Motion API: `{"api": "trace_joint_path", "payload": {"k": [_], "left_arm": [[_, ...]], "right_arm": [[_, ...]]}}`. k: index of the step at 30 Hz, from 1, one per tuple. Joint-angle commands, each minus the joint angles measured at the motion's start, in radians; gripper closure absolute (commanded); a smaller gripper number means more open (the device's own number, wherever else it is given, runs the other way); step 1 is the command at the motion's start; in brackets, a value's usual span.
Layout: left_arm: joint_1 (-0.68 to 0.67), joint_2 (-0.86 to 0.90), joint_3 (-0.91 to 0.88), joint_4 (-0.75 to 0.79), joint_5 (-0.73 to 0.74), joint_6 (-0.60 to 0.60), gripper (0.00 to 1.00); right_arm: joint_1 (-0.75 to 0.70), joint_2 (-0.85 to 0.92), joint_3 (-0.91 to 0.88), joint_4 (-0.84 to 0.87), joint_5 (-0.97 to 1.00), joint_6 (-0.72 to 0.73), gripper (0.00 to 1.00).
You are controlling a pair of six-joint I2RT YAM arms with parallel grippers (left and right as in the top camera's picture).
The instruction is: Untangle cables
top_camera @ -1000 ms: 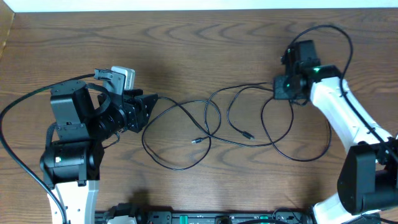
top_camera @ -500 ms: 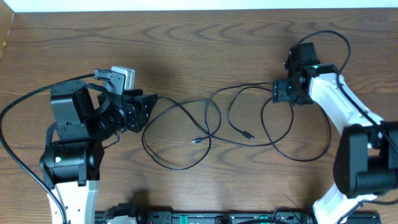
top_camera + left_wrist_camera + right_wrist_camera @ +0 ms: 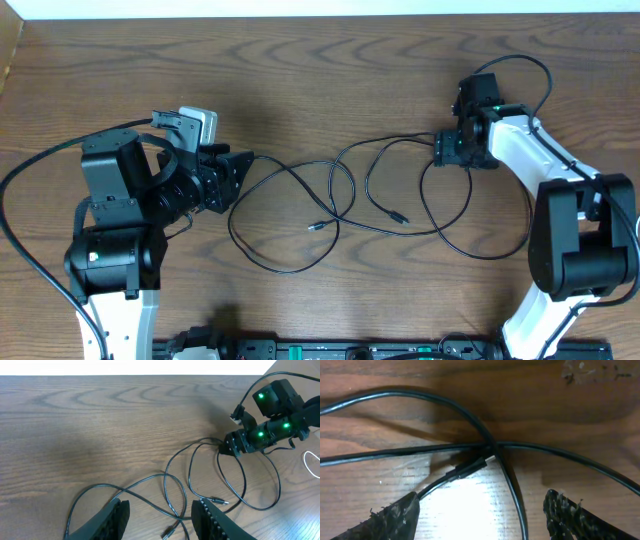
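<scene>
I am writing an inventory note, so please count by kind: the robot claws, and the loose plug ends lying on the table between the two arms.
Claws: 2, the left claw and the right claw.
Loose plug ends: 2, the plug end nearer the left arm and the plug end nearer the right arm.
Total: 4.

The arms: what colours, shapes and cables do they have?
Both arms have black joints and white links. The left arm carries a grey box at its wrist; the right arm shows green lights. A black cable loops off each. The fingers are black, ribbed.
</scene>
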Motion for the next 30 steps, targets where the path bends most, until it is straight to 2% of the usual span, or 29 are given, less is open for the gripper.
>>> {"api": "trace_joint_path", "payload": {"k": [1,17,19,21,23,26,27,30], "left_arm": [[0.0,-0.009,0.003,-0.001,0.008,0.014,0.54],[0.0,-0.009,0.003,-0.001,0.008,0.014,0.54],[0.0,-0.009,0.003,-0.001,0.008,0.014,0.54],[0.0,-0.009,0.003,-0.001,0.008,0.014,0.54],[0.0,-0.009,0.003,-0.003,0.008,0.014,0.53],[0.0,-0.009,0.003,-0.012,0.008,0.014,0.54],[0.0,-0.009,0.003,-0.017,0.008,0.018,0.54],[0.0,-0.014,0.003,-0.022,0.008,0.018,0.54]], "right_arm": [[0.0,0.029,0.012,0.01,-0.021,0.015,0.24],[0.0,0.054,0.012,0.066,-0.127,0.022,0.23],[0.002,0.054,0.012,0.08,-0.171,0.022,0.28],[0.002,0.054,0.012,0.091,-0.203,0.022,0.41],[0.002,0.054,0.012,0.1,-0.237,0.022,0.47],[0.002,0.055,0.012,0.097,-0.24,0.022,0.43],[0.002,0.057,0.012,0.091,-0.231,0.022,0.27],[0.002,0.065,0.012,0.074,-0.17,0.022,0.24]]}}
